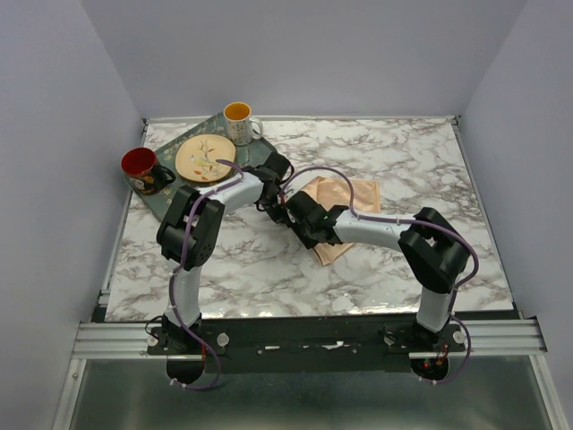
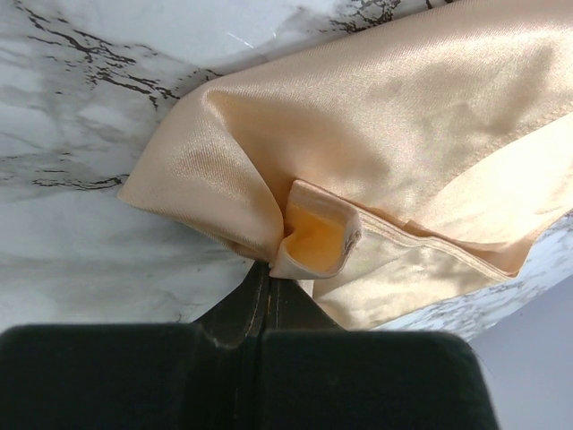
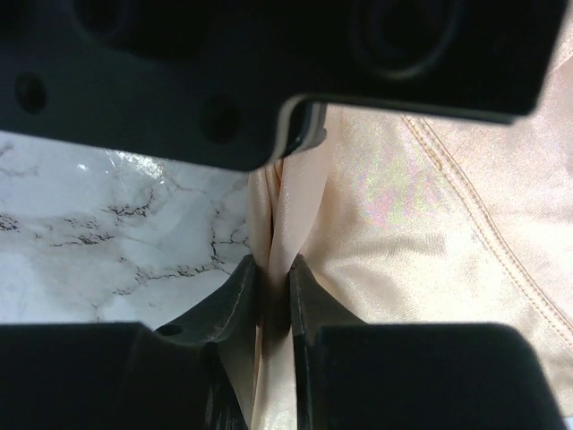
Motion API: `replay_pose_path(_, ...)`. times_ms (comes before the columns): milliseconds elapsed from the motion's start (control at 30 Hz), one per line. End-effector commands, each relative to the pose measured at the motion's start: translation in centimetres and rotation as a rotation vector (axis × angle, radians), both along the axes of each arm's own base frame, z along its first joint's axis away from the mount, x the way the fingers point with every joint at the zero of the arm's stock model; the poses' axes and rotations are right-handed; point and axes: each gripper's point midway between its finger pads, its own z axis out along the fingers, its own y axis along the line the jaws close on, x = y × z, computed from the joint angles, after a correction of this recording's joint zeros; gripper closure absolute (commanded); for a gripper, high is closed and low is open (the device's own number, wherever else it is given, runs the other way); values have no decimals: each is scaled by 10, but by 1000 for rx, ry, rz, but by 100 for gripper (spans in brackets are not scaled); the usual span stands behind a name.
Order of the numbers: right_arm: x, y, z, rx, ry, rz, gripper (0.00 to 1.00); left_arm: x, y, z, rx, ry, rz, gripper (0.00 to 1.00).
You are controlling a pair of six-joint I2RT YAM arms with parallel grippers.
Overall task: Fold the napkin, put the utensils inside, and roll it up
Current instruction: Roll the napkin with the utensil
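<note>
The peach-tan napkin [image 1: 347, 199] lies bunched and partly lifted near the middle of the marble table. My left gripper [image 1: 276, 192] is shut on a folded corner of it. In the left wrist view, the closed fingertips [image 2: 269, 265] pinch the cloth [image 2: 376, 134], and its hemmed edge curls over them. My right gripper [image 1: 301, 218] is closing on a fold at the napkin's left edge. In the right wrist view, the cloth [image 3: 403, 224] runs between the fingers [image 3: 273, 269]. The two grippers are close together. No utensils show in any view.
A dark tray [image 1: 164, 202] sits at the back left. It holds a round cream floral plate [image 1: 205, 158], a red mug [image 1: 141, 166] and a white mug with an orange inside [image 1: 239, 121]. Pale walls enclose the table [image 1: 430, 170] on three sides.
</note>
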Motion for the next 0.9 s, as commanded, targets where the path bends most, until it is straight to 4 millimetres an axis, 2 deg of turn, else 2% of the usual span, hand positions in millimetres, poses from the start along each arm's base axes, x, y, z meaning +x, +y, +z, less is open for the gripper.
replay_pose_path(0,-5,-17,-31,-98,38,-18,89,-8,1,13,-24,23,5,100)
replay_pose_path(100,-12,-7,-31,-45,80,27,99,-2,1,20,-34,-6,-7,100)
replay_pose_path(133,-12,-8,-30,-30,94,28,100,0,2,23,-33,-21,-13,100)
replay_pose_path(167,-19,1,-28,22,140,57,99,3,4,25,-28,-42,-31,99)
replay_pose_path(233,-18,1,-25,97,200,54,99,8,10,32,-32,-71,-36,87)
replay_pose_path(267,-27,9,-22,159,254,83,100,9,14,33,-26,-85,-42,77)
replay_pose_path(300,-28,10,-17,198,275,94,99,13,19,36,-20,-112,-54,70)
replay_pose_path(333,-23,7,-14,226,291,82,99,17,22,46,-19,-152,-59,65)
replay_pose_path(367,-31,14,-9,282,342,112,99,20,25,51,-14,-177,-66,57)
replay_pose_path(500,-32,15,3,439,472,134,99,22,42,67,-1,-242,-124,47)
replay_pose_path(533,-29,10,0,452,491,116,100,25,52,74,12,-271,-137,39)
replay_pose_path(567,-31,10,0,476,518,124,99,20,59,70,21,-267,-142,32)
replay_pose_path(633,-29,3,-4,504,552,114,99,18,73,82,37,-313,-149,30)
replay_pose_path(667,-29,2,-4,515,563,115,99,15,83,77,52,-309,-140,30)
replay_pose_path(733,-28,0,-3,566,601,116,100,13,88,80,69,-335,-185,31)
replay_pose_path(833,-30,3,-3,632,665,131,100,2,85,73,49,-324,-258,38)
replay_pose_path(867,-31,4,-7,648,692,120,99,-1,84,71,39,-324,-275,46)
